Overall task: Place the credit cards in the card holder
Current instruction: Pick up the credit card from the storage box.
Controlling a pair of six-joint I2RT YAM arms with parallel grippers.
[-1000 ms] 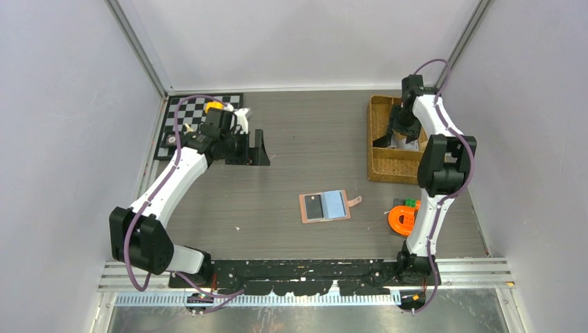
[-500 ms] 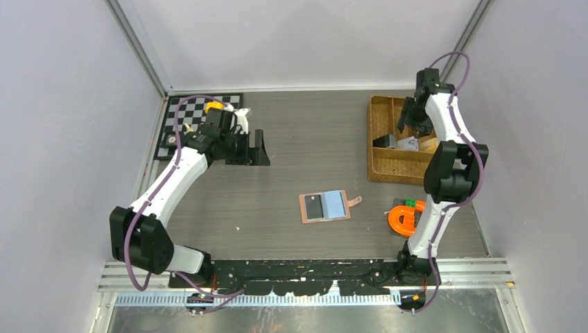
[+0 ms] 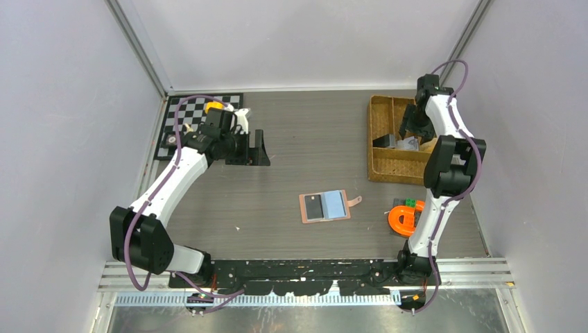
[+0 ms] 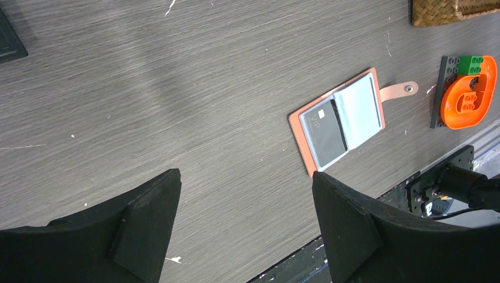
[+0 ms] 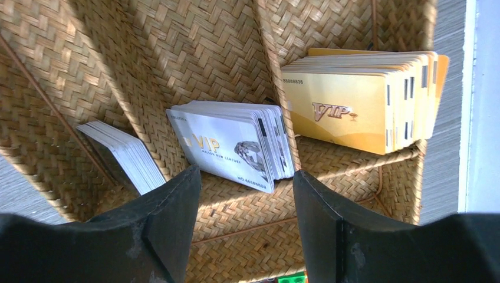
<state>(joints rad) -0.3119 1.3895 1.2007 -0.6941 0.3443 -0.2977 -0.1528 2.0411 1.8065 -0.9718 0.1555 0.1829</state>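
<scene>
A grey wood-grain tabletop point(image 3: 305, 152) is enclosed by pale walls on three sides. The right pincer point(image 5: 244, 188) is held above a woven tray point(image 5: 177, 47) at the far right of the tabletop, with its jaws parted and nothing gripped between them. Inside the tray, the credit cards point(image 5: 265, 132) are kept in three compartments separated by woven dividers. A silver-white stack point(image 5: 227, 147), printed "VIP", is leant in the middle compartment, just beyond the jaws. A gold stack point(image 5: 354, 100) is stood in the compartment to one side of it, and a dark-faced stack point(image 5: 127, 156) with pale edges is tilted in the compartment on the other side.

The left pincer point(image 4: 244, 183) is held above bare tabletop left of the middle, with its jaws spread wide and nothing between them. A checkered board point(image 3: 197, 111) is seen beside that arm.

The card holder point(image 3: 324, 206) is laid open and flat near the middle of the tabletop, well apart from both pincers. One dark card point(image 4: 324, 132) is seated in one of its halves, a pale blue panel is shown in the other, and its snap tab point(image 4: 401, 90) is turned toward an orange toy point(image 3: 402, 217) with green and black bricks.
</scene>
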